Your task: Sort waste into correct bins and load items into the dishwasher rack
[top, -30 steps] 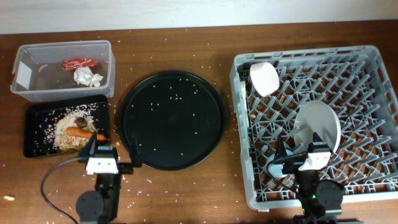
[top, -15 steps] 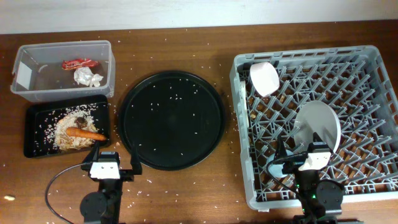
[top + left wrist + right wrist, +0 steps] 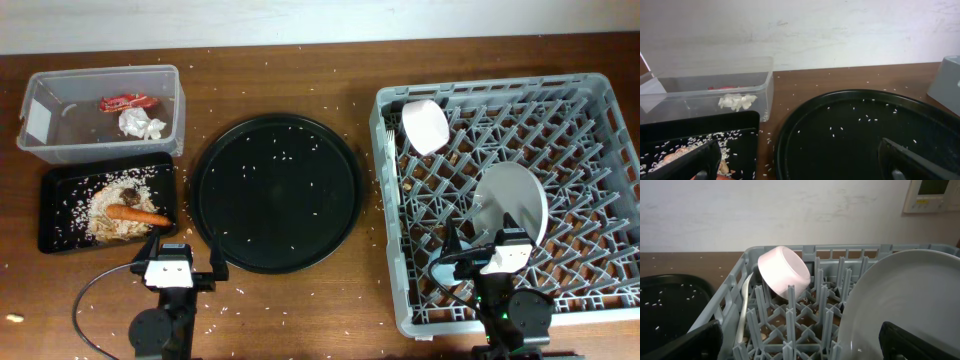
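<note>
Left pincer (image 3: 178, 258) apart, empty | right pincer (image 3: 493, 243) apart, empty | carrot (image 3: 137, 213) in flat black tray (image 3: 55, 240), just ahead-left of left pincer, long axis crosswise | plate (image 3: 512, 200) upright in rack (image 3: 600, 130), ahead of right pincer.

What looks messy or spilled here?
White grains are scattered across the round black tray and the wooden table, well outside the flat black tray that holds the main heap. That looks like a spill.
</note>
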